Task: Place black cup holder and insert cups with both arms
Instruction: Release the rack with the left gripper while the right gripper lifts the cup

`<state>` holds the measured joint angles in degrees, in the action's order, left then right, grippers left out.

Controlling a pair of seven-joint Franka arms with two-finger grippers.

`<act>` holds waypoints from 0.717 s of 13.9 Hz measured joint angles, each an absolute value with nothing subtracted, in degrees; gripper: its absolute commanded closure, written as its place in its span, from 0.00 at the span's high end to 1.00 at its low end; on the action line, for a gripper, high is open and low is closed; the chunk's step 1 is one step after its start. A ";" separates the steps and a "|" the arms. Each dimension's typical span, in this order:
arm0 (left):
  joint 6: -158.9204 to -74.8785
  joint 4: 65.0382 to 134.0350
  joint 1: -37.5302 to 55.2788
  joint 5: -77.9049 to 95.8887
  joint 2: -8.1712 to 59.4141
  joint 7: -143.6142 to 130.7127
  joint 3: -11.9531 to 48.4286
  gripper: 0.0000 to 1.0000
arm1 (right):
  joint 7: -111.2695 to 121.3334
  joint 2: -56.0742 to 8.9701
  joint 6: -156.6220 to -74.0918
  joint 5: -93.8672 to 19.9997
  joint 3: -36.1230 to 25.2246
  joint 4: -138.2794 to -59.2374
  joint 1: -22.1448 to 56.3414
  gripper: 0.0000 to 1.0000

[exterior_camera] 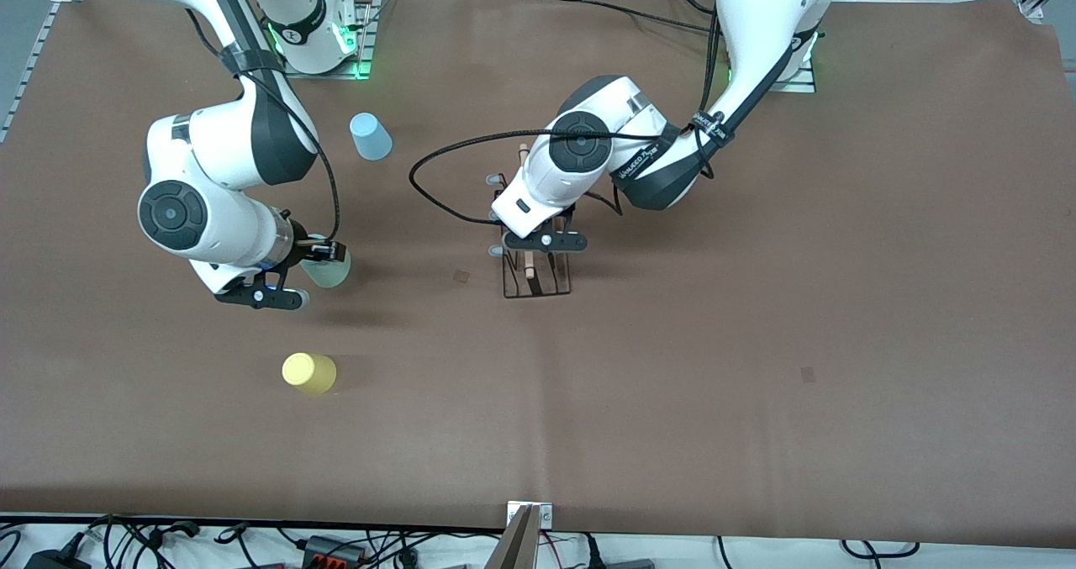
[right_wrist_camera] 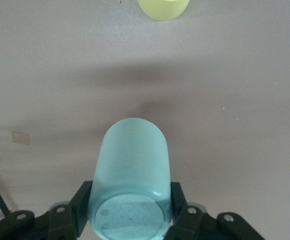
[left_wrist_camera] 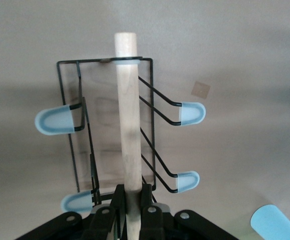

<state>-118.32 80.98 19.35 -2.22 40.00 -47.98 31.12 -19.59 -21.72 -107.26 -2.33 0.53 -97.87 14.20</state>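
Left tool (left_wrist_camera: 129,207) clamped on rack (left_wrist_camera: 112,125) handle, frame centre; right tool (right_wrist_camera: 129,210) clamped on green cup (right_wrist_camera: 132,170), centre-left.

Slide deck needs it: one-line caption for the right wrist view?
Right gripper shut on the pale green cup above the brown table; yellow cup stands nearby.

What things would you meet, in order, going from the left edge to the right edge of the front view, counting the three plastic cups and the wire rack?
Small yellow plastic cup → pale green plastic cup, clamped in the right gripper → light blue plastic cup → thin black wire cup holder, its wooden rod handle pinched by the left gripper.
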 measured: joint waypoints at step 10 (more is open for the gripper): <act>-104.48 77.67 11.80 -2.32 33.85 -40.66 30.99 1.00 | -19.43 -21.01 -104.21 -2.39 0.91 -97.33 19.89 0.26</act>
<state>-104.48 77.67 11.80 -2.32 33.85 -40.66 30.99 -19.43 -21.01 -104.21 -2.39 0.91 -97.33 19.89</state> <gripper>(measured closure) 0.000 0.339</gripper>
